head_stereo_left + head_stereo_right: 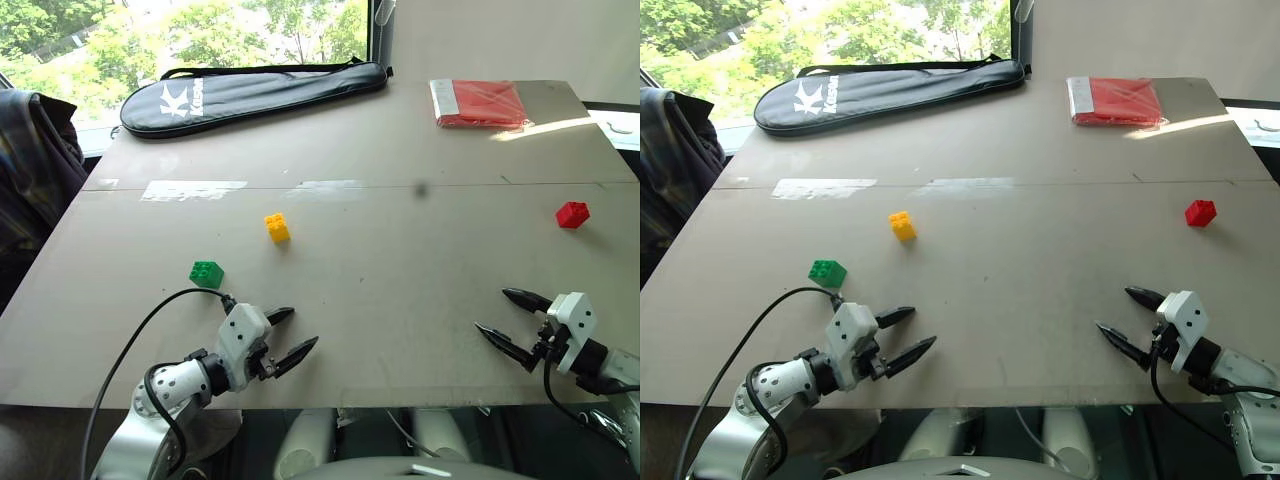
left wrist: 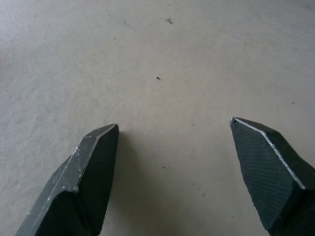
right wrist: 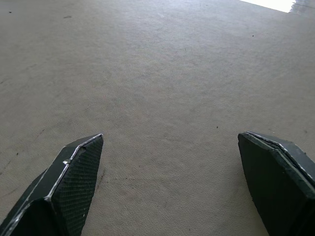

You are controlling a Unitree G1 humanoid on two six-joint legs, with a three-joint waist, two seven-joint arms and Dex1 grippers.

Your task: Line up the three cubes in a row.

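— Cubes first: where are they found, taken from the near edge outward?

— Nearest is the green cube, seen on the grey table just beyond the left gripper, apart from it. Its long axis is turned slightly off the table's near edge, studs up. Farther in and a little to the right, the yellow cube is set with its long axis running away from the robot, studs up. The red cube is placed well apart on the right, beyond the right gripper, angled.

— And the claws?

— Both are held spread wide over bare tabletop, nothing between the fingers.

— Farther back?

— A flat red packet and a black racket cover are seen along the far edge.
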